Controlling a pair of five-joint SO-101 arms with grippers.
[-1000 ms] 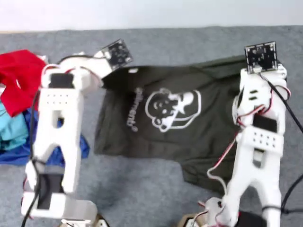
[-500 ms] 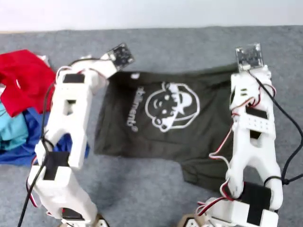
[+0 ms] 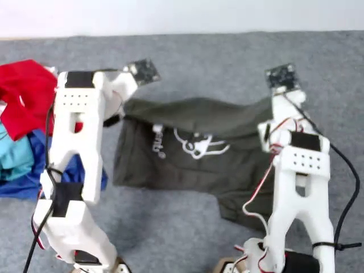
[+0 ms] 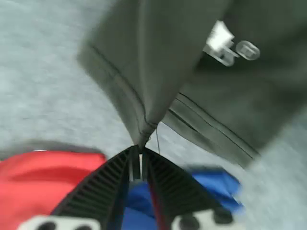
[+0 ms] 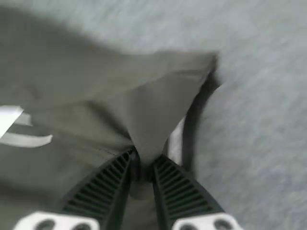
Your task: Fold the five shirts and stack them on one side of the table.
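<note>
Leftmost on the grey table [image 3: 199, 57] lies the heap of unfolded shirts, a red shirt [image 3: 23, 96] over a teal shirt [image 3: 12, 156] and a blue shirt [image 3: 17, 183], just beside the left arm.

Next comes the left gripper [image 4: 139, 155], its jaws pressed together on a seamed corner of the dark olive shirt [image 3: 227, 165], which hangs away from the pinch in a taut fold. The shirt is in the middle of the table, spread between the two arms. Its far edge [image 3: 199, 109] is held up off the table and curls over the white print [image 3: 196, 145], hiding the upper part of it.

On the right, the right gripper [image 5: 142, 165] is clamped on the opposite far corner in the same way.

That raised edge runs crosswise, from one gripper to the other, while the flat body of the shirt lies on the near side of it, toward the arm bases. Each arm holds one end, so I judge the fold calls for both to draw the edge nearward together, keeping it level.
</note>
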